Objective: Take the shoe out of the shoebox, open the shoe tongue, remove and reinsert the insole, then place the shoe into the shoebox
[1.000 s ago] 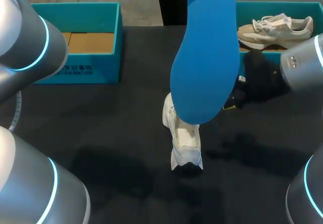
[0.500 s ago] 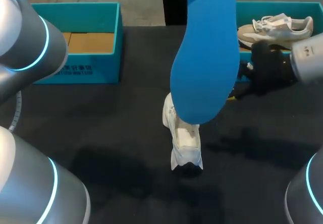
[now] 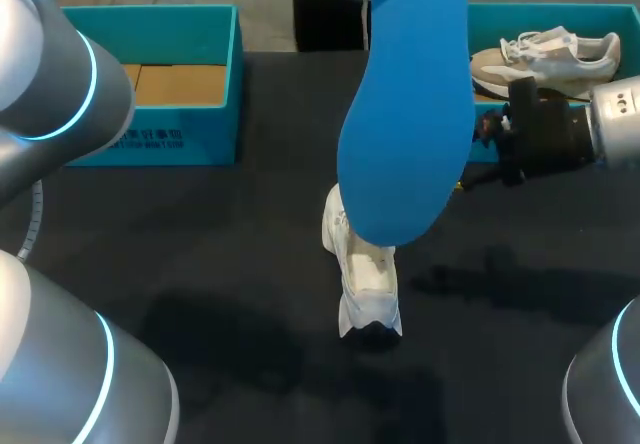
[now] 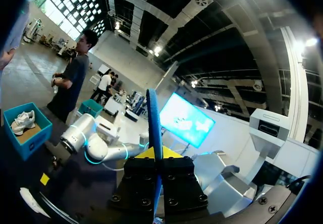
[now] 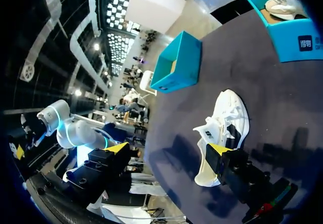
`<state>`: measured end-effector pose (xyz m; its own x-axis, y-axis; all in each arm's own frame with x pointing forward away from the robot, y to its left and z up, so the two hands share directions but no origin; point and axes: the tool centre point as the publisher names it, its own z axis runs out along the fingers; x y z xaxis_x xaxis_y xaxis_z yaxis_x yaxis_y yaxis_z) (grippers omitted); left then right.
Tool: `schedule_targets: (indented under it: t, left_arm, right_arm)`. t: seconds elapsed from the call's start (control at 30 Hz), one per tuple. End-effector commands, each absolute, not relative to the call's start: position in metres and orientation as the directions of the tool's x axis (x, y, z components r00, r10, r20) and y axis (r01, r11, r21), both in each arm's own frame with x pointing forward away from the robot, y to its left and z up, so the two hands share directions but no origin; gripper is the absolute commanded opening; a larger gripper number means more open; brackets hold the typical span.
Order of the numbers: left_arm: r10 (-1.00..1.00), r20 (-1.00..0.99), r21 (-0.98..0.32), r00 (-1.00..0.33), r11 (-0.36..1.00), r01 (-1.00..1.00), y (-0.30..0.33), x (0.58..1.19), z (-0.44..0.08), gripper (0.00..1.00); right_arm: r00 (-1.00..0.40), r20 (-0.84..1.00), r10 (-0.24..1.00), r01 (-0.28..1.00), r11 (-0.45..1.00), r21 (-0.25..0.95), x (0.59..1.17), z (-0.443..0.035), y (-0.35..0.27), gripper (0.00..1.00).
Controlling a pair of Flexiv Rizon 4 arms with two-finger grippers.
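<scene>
One insole (image 3: 405, 134) is out, clamped in the left gripper (image 4: 154, 156); next, the right gripper (image 5: 169, 151), fingers apart, should probably steady the shoe (image 3: 362, 274)

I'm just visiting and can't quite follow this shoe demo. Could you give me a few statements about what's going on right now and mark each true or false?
1. The left gripper holds the blue insole up above the table. True.
2. The white shoe sits inside a box. False: it lies on the table, out of both boxes.
3. The right gripper is shut on the white shoe. False: its fingers are wide open and clear of the shoe.
4. The right box has a beige shoe in it. True.
</scene>
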<state>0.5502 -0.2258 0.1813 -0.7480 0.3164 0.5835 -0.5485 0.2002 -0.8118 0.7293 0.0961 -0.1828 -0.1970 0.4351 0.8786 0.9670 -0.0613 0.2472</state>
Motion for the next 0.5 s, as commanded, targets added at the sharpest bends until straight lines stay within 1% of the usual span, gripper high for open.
schedule_targets:
  t: [0.03, 0.1, 0.13, 0.2, 0.23, 0.3, 0.33, 0.5]
  left_arm:
    - [0.315, 0.584, -0.811, -0.748, 0.200, -0.549, -0.2260, 0.5498, 0.1807, 0.00]
    - [0.315, 0.584, -0.811, -0.748, 0.200, -0.549, -0.2260, 0.5498, 0.1807, 0.00]
    - [0.315, 0.584, -0.811, -0.748, 0.200, -0.549, -0.2260, 0.5498, 0.1807, 0.00]
    - [0.315, 0.584, -0.811, -0.748, 0.200, -0.549, -0.2260, 0.5498, 0.1807, 0.00]
    - [0.315, 0.584, -0.811, -0.748, 0.200, -0.549, -0.2260, 0.5498, 0.1807, 0.00]
    - [0.315, 0.584, -0.811, -0.748, 0.200, -0.549, -0.2260, 0.5498, 0.1807, 0.00]
    - [0.315, 0.584, -0.811, -0.748, 0.200, -0.549, -0.2260, 0.5498, 0.1807, 0.00]
    - [0.315, 0.584, -0.811, -0.748, 0.200, -0.549, -0.2260, 0.5498, 0.1807, 0.00]
  right_arm:
    - [-0.197, 0.883, 0.425, 0.969, -0.049, 0.240, 0.7346, -0.1843, 0.0967, 1.00]
    - [-0.198, 0.887, 0.417, 0.970, -0.048, 0.239, 0.7349, -0.1837, 0.0969, 1.00]
    - [-0.192, 0.903, 0.383, 0.972, -0.052, 0.229, 0.7356, -0.1824, 0.0969, 1.00]
    - [-0.185, 0.913, 0.363, 0.974, -0.055, 0.219, 0.7370, -0.1818, 0.0965, 1.00]
    - [-0.176, 0.929, 0.327, 0.976, -0.066, 0.208, 0.7379, -0.1811, 0.0958, 1.00]
    - [-0.175, 0.928, 0.328, 0.976, -0.065, 0.207, 0.7383, -0.1805, 0.0951, 1.00]
    - [-0.167, 0.937, 0.305, 0.979, -0.064, 0.195, 0.7393, -0.1797, 0.0936, 1.00]
    - [-0.167, 0.937, 0.305, 0.979, -0.064, 0.195, 0.7393, -0.1797, 0.0936, 1.00]
